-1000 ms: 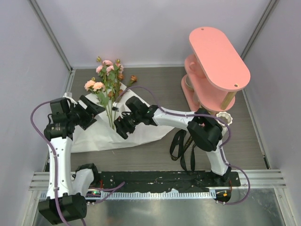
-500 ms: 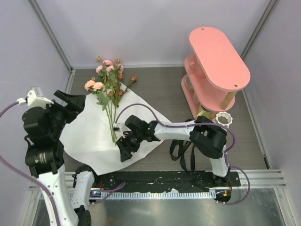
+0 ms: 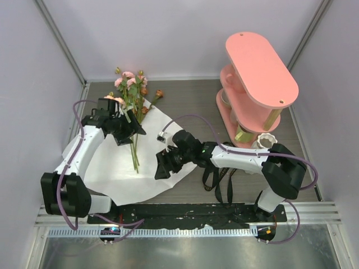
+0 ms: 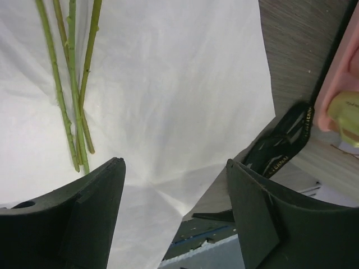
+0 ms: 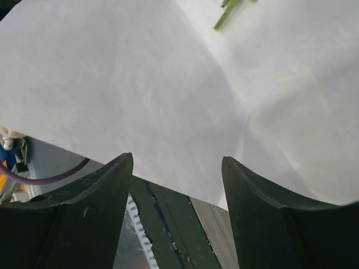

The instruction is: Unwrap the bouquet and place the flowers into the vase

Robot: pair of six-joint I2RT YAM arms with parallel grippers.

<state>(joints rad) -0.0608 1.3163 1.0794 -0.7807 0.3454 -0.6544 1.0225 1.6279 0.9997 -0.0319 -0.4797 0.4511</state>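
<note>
Loosely spread, pink and peach flowers (image 3: pixel 136 92) lie on flat white paper (image 3: pixel 109 165); left claw (image 4: pixel 174 162) and right claw (image 5: pixel 178 159) gape empty.

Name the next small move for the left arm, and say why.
Probably shift the left gripper over the flower stems, lower it and close. The paper lies unfolded, the stems lie loose on it, and the jaws stand open and empty just beside them.
</note>
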